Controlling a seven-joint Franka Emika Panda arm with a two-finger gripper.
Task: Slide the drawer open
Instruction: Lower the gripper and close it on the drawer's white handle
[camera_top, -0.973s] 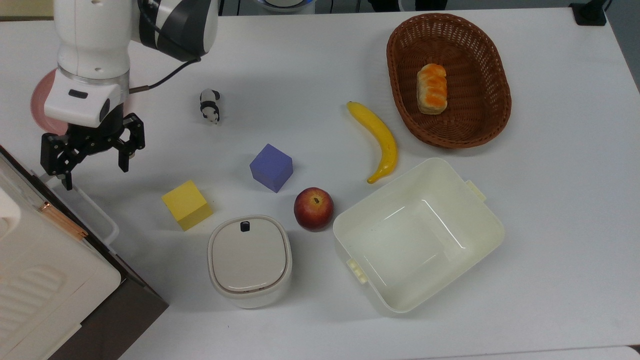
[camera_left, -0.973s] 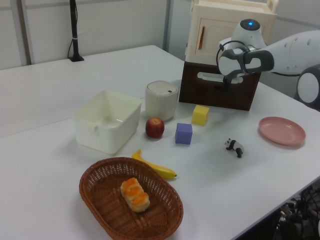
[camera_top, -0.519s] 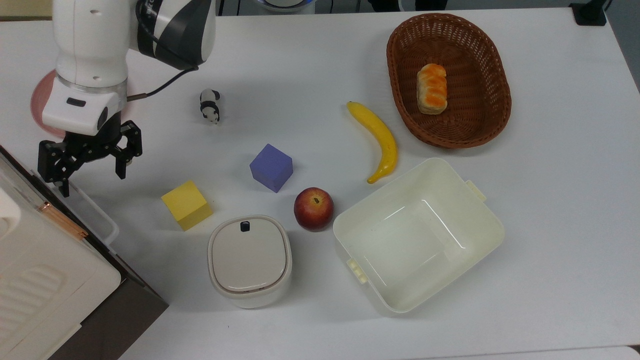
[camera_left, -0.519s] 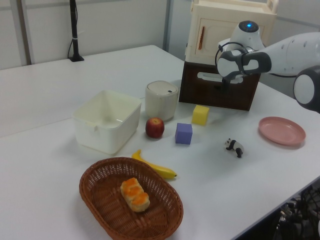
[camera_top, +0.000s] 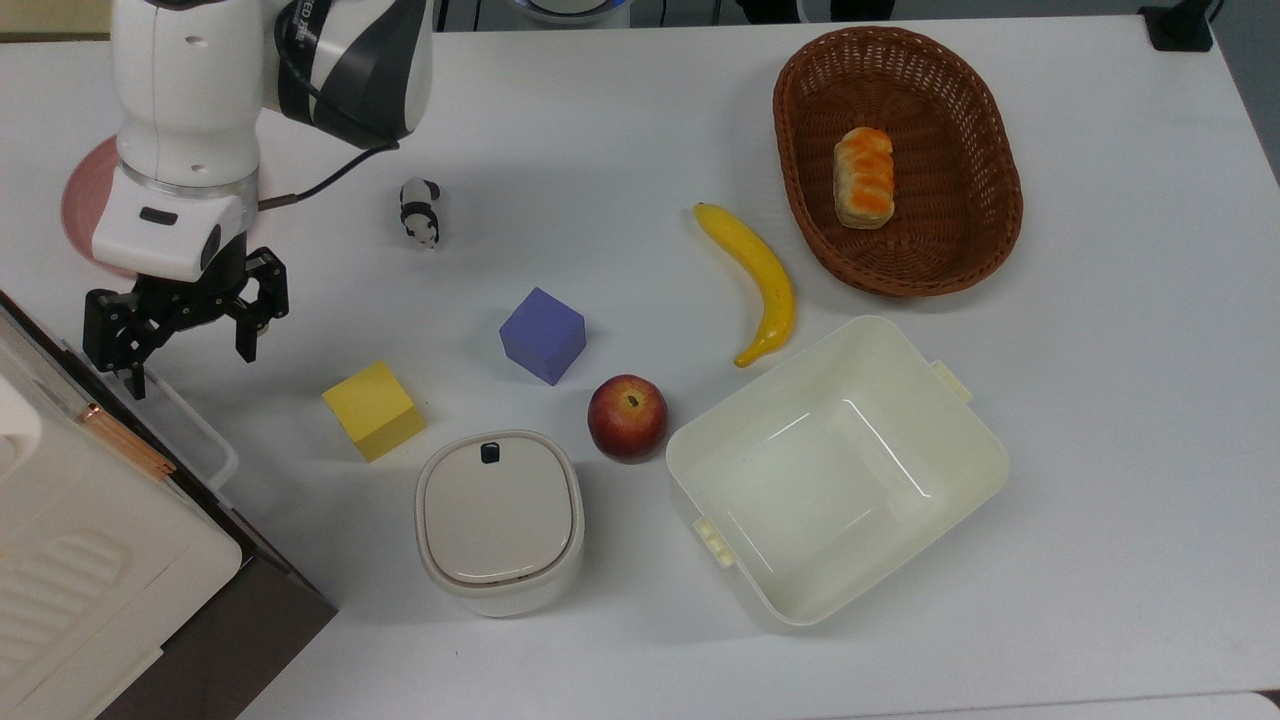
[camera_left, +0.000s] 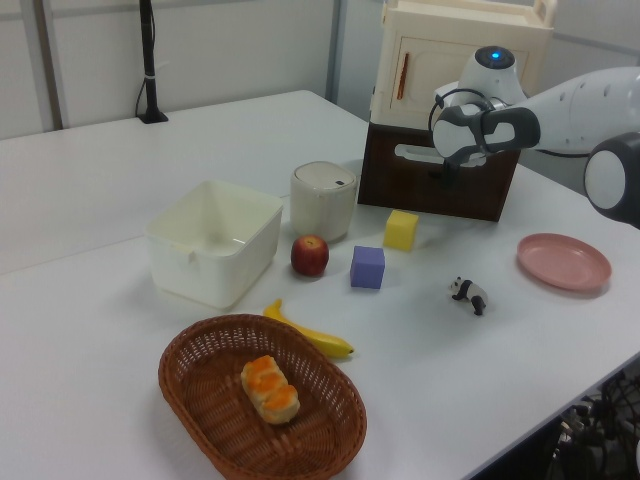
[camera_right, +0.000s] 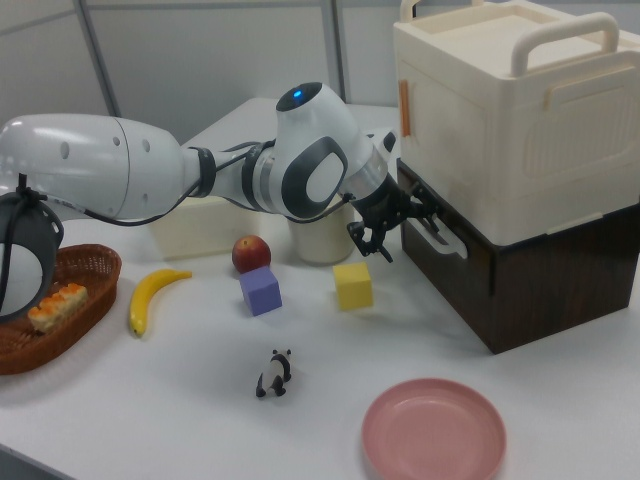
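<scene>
The drawer (camera_right: 455, 262) is the dark brown front of the cabinet, and it sits flush under a white appliance (camera_top: 70, 530). Its white loop handle (camera_top: 195, 425) juts out toward the table, also visible as the handle (camera_right: 441, 236) in the right view. My gripper (camera_top: 190, 368) hangs open just above the handle's end at the top view's left, with one finger close over the handle and the other over bare table. Seen in the right view, the gripper (camera_right: 392, 224) is right in front of the drawer face. The left view has the gripper (camera_left: 447, 172) against the dark front panel (camera_left: 400, 185).
A yellow cube (camera_top: 374, 409) and a lidded white canister (camera_top: 498, 520) lie close to the drawer front. Farther off are a purple cube (camera_top: 543, 335), an apple (camera_top: 627, 417), a banana (camera_top: 760, 280), a cream tub (camera_top: 960, 500), a wicker basket (camera_top: 985, 230), a toy panda (camera_top: 420, 211) and a pink plate (camera_top: 82, 200).
The gripper has edged slightly down in the top view, closer to the handle, and stays open. The drawer has not moved.
</scene>
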